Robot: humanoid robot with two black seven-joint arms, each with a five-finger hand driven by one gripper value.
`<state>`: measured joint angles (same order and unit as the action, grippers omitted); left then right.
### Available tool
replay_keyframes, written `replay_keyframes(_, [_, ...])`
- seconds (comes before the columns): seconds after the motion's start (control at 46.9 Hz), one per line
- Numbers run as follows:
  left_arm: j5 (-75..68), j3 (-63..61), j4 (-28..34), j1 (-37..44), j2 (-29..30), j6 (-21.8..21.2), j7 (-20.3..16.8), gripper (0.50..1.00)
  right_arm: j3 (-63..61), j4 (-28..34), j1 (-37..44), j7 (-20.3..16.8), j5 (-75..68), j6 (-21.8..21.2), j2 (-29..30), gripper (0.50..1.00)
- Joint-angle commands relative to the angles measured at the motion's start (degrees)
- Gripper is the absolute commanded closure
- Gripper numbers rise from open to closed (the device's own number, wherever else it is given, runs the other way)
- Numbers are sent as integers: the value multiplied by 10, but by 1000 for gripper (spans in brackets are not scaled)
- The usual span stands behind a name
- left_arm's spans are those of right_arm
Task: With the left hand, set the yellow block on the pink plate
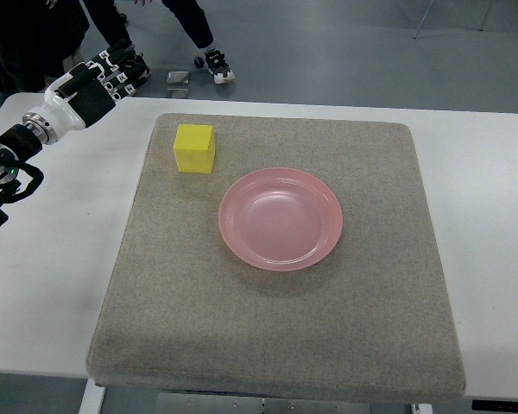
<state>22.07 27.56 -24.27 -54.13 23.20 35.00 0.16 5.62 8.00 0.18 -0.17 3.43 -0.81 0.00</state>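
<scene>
Top view, the only camera: you are looking steeply down on a white table (483,198) covered across its middle by a grey-brown felt mat (276,328); the mat's corners are rounded and its near edge overhangs the table front slightly.

The yellow block (194,148) sits on the mat near its far-left corner, resting flat, one face up and its front side in shade; nothing touches it. The pink plate (281,218) lies on the mat close to the centre, to the right of the block and nearer to you; block and plate are near each other but apart, with a strip of bare mat between them; the plate is a shallow round dish with a raised rim.

Your left arm comes in from the left edge; the left hand (112,71) reaches toward the far-left corner of the table, black fingers with white markings, extended loosely rather than curled, holding nothing; it is well apart from the block.

Beyond the table, on the grey floor, a person's legs and shoes (217,67) show; a small metal tray (178,83) lies on the floor beside them.
</scene>
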Motion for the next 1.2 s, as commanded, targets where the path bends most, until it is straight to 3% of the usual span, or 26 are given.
replay_keyframes(0.0, [0, 0, -1, -1, 0, 0, 1, 504, 0, 0, 0, 0, 0, 0, 0, 576])
replay_keyframes(0.683, [-14, 2, -14, -18, 7, 0, -6, 504, 0, 0, 0, 0, 0, -1, 0, 576])
replay_keyframes(0.875, [-165, 6, -20, -31, 40, 0, -17, 504, 0, 0, 0, 0, 0, 0, 0, 576])
replay_keyframes(1.067, [-360, 7, -90, -54, 69, 0, -85, 504, 0, 0, 0, 0, 0, -1, 0, 576])
replay_keyframes(1.174, [-467, 7, -118, -65, 69, 0, -99, 504, 0, 0, 0, 0, 0, 0, 0, 576])
